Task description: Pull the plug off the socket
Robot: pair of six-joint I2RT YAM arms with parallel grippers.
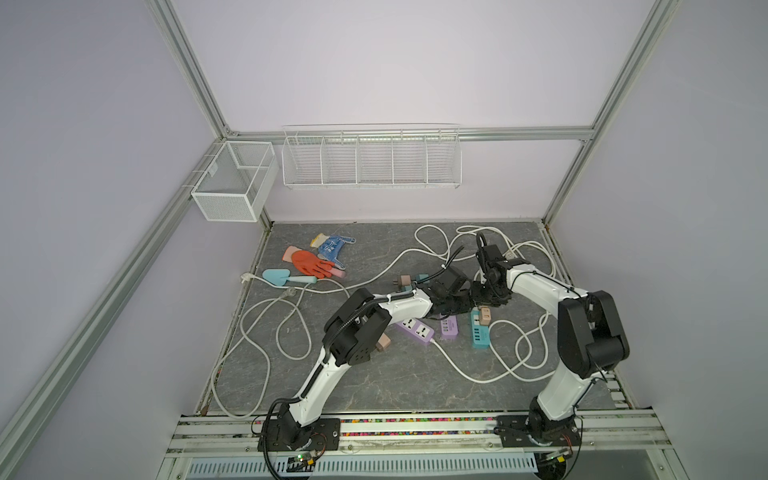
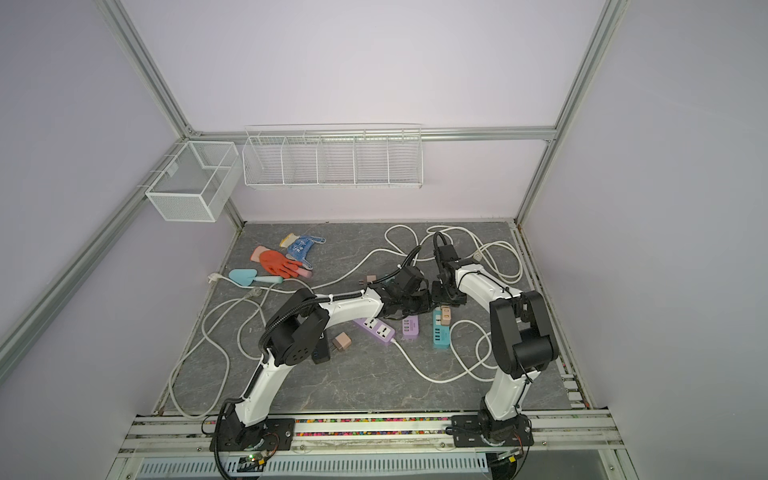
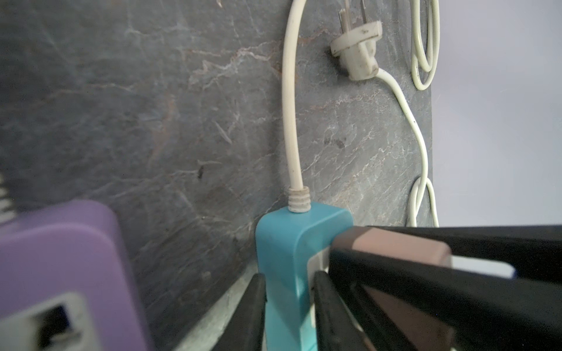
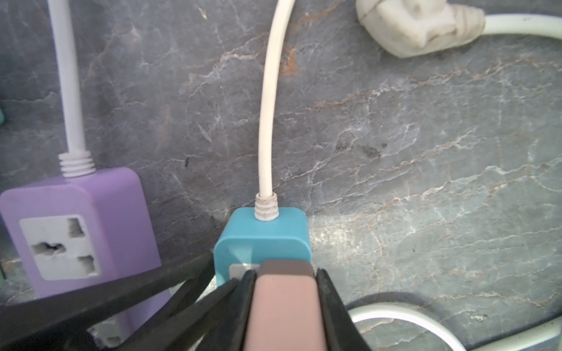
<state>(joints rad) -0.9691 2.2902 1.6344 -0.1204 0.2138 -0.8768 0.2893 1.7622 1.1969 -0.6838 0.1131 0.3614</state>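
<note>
Gripping plug: right end effector [image 4: 286, 278] is closed narrow on the dusty-pink block plug [image 4: 286, 310], one finger on each flank.
Bracing strip: left end effector [image 3: 289, 282] is clamped across the teal plastic power strip [image 3: 279, 243], just beside the plug.
Plug place: in a top view the plug [image 1: 484, 315] sits seated at the strip's 12 o'clock end.
Strip axis: runs 12 to 6 o'clock, flat on the grey marbled surface [image 4: 425, 152].
Pull line: probably straight up off the strip's face, with the right arm lifting and the left holding down.

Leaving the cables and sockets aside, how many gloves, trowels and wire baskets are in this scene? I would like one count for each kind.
Gloves: 2
Trowel: 1
Wire baskets: 2
Total: 5
</note>
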